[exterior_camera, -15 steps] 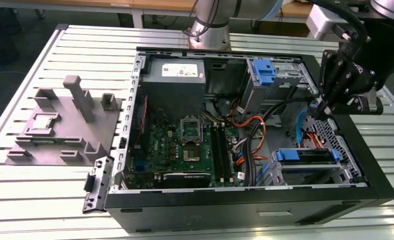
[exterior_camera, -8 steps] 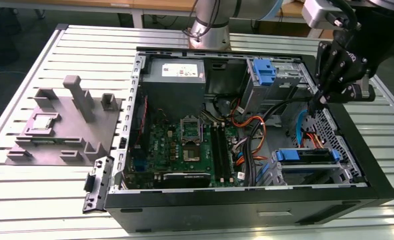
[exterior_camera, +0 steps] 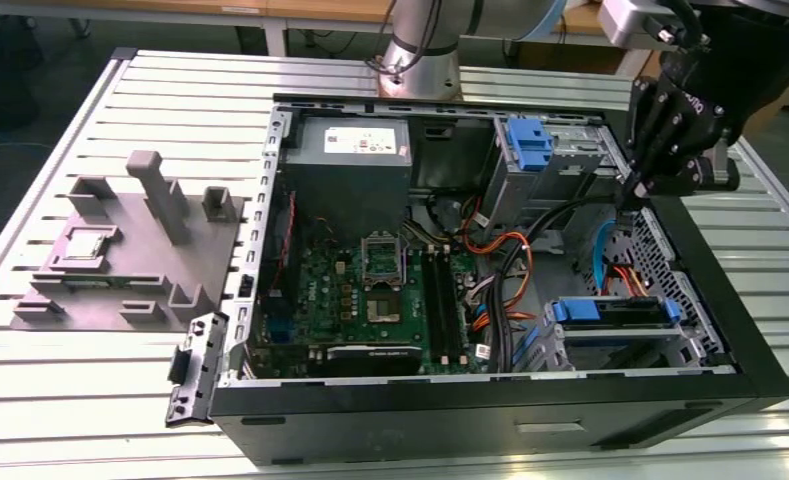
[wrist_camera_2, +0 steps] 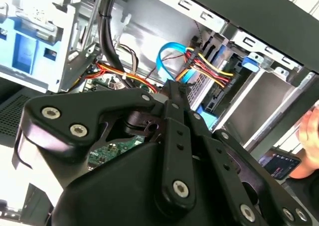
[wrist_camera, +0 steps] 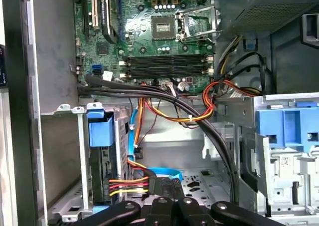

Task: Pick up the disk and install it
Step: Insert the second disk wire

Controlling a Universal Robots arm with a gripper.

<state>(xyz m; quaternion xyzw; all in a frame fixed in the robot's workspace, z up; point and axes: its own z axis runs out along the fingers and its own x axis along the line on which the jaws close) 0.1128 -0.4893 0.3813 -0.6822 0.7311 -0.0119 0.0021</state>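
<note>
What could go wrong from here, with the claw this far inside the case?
1. Snagging: the claw hangs right beside the blue data cable and the red-yellow power wires. A sideways move could drag them or pull a plug.
2. Collision: the metal drive cage and the case wall stand close around it, so there is little room.
3. A hand is near the case.

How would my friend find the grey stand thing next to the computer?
Find the big open black computer case on the slatted metal table. On the exterior view's left of it lies a flat grey stand. It sits outside the case, with grey posts sticking up.
</note>
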